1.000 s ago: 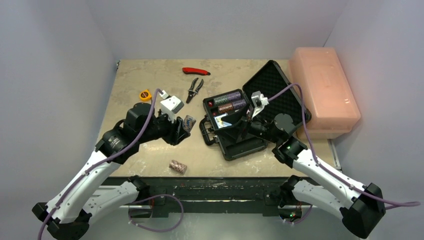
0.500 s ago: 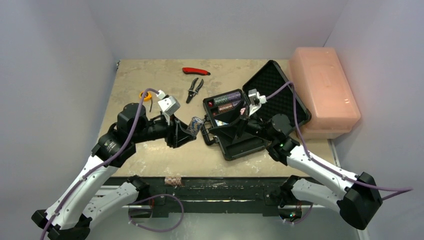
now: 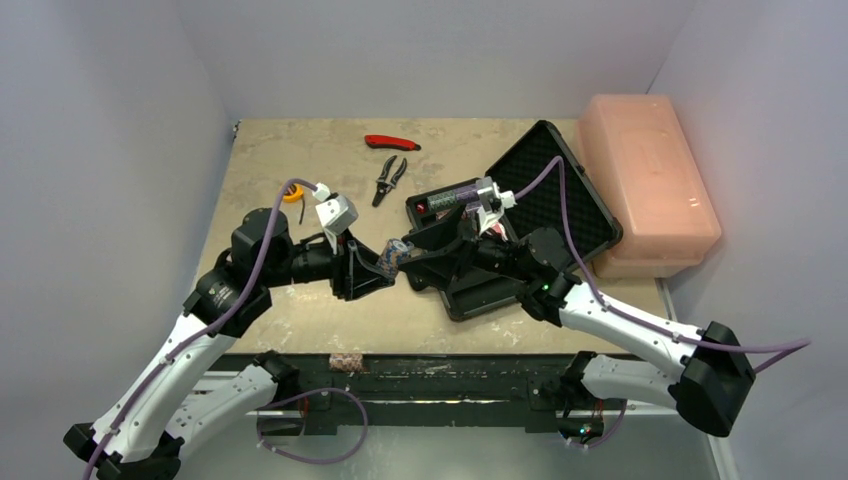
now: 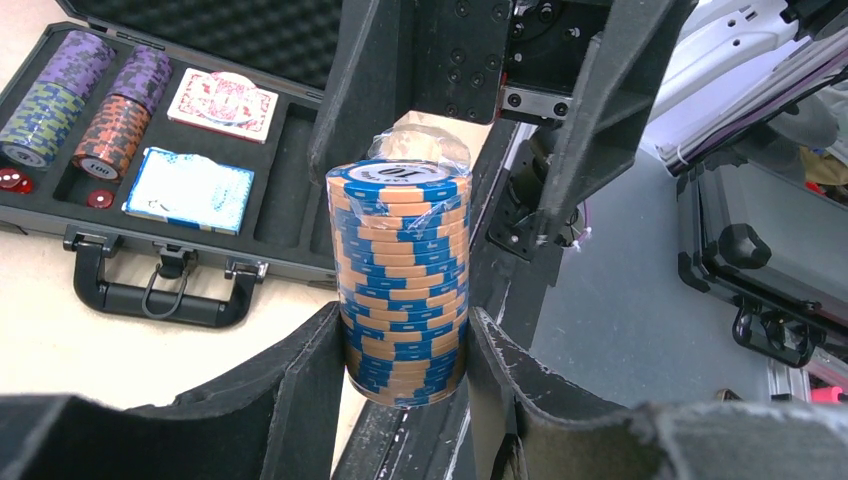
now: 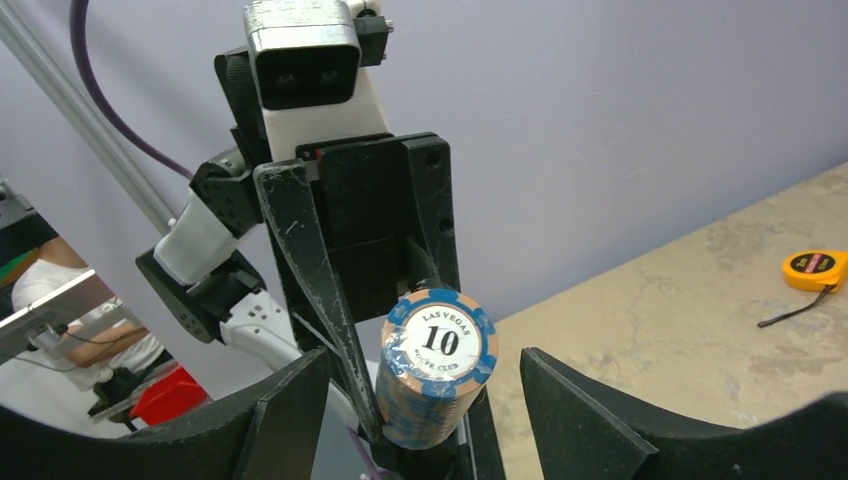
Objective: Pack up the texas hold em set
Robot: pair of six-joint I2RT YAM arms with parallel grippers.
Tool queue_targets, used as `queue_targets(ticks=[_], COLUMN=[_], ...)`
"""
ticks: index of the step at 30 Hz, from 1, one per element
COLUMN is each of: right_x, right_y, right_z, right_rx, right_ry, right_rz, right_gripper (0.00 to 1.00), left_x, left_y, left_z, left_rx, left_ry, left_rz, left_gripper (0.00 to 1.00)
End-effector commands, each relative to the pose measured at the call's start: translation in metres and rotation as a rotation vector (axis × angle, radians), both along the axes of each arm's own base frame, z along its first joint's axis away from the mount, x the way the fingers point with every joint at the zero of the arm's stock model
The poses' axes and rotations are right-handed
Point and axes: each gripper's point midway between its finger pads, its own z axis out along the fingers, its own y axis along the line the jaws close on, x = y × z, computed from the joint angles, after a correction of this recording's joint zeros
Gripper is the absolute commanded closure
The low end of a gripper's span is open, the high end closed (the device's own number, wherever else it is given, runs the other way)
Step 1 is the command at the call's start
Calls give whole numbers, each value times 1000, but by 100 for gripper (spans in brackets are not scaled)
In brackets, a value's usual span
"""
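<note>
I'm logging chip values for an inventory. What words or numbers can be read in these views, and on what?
"LAS VEGAS": top face of the blue-and-orange chip stack held by the left claw.
"10": middle of that same face.
Small line under the 10: too blurred to read.
Label on the tape measure: too small to read.
Markings on the other chip stacks in the case: "100" on the orange one; the rest too small to read.

Chip stack point(image 5: 438, 345) top — "LAS VEGAS" over "10"

Orange-blue chip stack point(image 4: 400, 285) in left pincer point(image 4: 402, 335)
</note>
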Motion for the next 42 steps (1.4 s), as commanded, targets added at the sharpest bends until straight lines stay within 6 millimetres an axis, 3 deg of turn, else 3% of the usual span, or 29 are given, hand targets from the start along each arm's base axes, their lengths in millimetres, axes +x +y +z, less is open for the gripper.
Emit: queue_targets(ticks=[1, 16, 22, 26, 27, 28, 32, 36, 42], right_x=[4, 0, -4, -5, -5, -4, -2, 1, 10], right_y=[0, 22, 29, 31, 31, 31, 30, 27, 19], right_z=[32, 27, 24, 22, 21, 21, 22, 22, 22], right_rx=[84, 68, 55, 51, 47, 46, 44, 40, 28], right_ry=[-44, -19, -7, 0, 4, 8, 16, 23, 48], right_rz=[-28, 27, 56, 56, 54, 49, 33, 11, -66], right_gripper=[27, 47, 67, 90, 100, 100, 100, 100, 100], left_x=[0, 7, 9, 12, 13, 14, 16, 19, 19], left_y=[-3, 0, 2, 4, 4, 5, 7, 10, 12], left_z=[35, 33, 34, 32, 32, 32, 30, 29, 27], left_rx=[-98, -92, -92, -86, -84, -83, -76, -67, -62], left_ry=[-113, -108, -109, -104, -103, -104, -102, -99, -103], left_rz=[-17, 18, 36, 60, 65, 71, 91, 110, 121], left_gripper=[100, 100, 100, 100, 100, 100, 88, 61, 32])
